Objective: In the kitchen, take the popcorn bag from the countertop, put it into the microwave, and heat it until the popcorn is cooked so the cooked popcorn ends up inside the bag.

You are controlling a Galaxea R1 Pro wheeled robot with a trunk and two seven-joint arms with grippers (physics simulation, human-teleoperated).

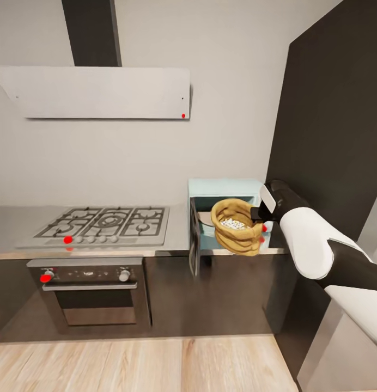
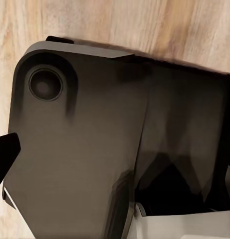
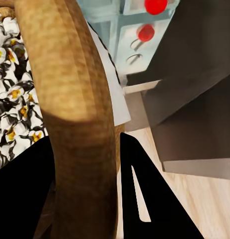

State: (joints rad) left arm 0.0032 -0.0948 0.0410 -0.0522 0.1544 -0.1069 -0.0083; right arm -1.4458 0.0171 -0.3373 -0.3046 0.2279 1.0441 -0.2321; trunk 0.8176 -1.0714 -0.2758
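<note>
The right gripper (image 1: 261, 213) is pinching the rolled rim of the popcorn bag (image 1: 237, 226), one dark finger (image 3: 154, 199) lying outside the rim and the other inside; the bag is hanging in the air in front of the microwave (image 1: 226, 190), tilted toward the camera, and it is not touching the surface (image 1: 177, 231). The microwave door (image 1: 194, 237) is standing open, swung out to the side; the pale blue box is sitting on the surface next to the gas hob (image 1: 104, 222). The popcorn (image 1: 232, 223) is lying inside the bag as a whitish heap; in the right wrist view the kernels (image 3: 12, 114) are looking white with yellow centres. The left wrist view is showing a dark robot part (image 2: 80, 149) over the wooden floor (image 2: 144, 25); whether the left gripper is spread or pressed together, I cannot tell.
</note>
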